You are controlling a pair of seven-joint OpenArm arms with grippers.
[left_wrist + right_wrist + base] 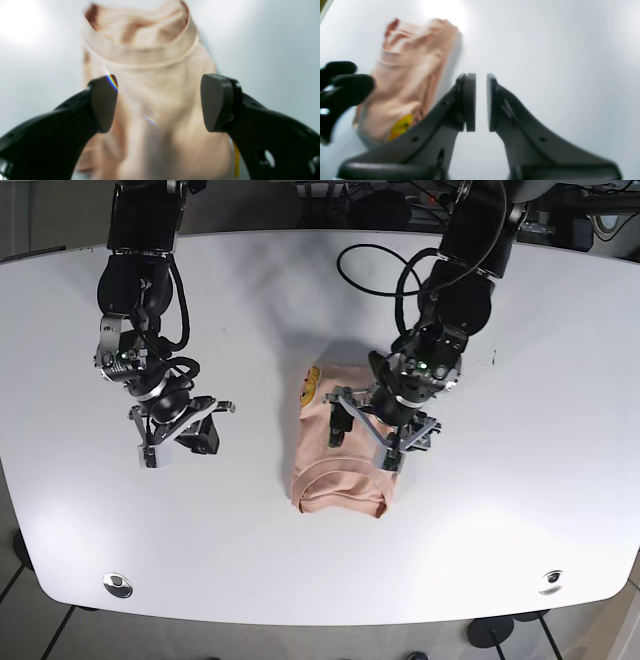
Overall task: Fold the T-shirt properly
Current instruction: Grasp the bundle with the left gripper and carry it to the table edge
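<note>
T-shirt (pixel 338 470): folded, long axis front-back, collar toward front edge | left end effector (pixel 362 438): wide, above it | right end effector (pixel 481 102): narrow gap, empty

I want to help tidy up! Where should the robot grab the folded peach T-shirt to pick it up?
Probably the thick folded edge by the collar of the T-shirt, coming in at a low slant. The layers stack there, so one pinch could catch them all. The left tool already hovers open over the shirt, so it seems the one to use.
</note>
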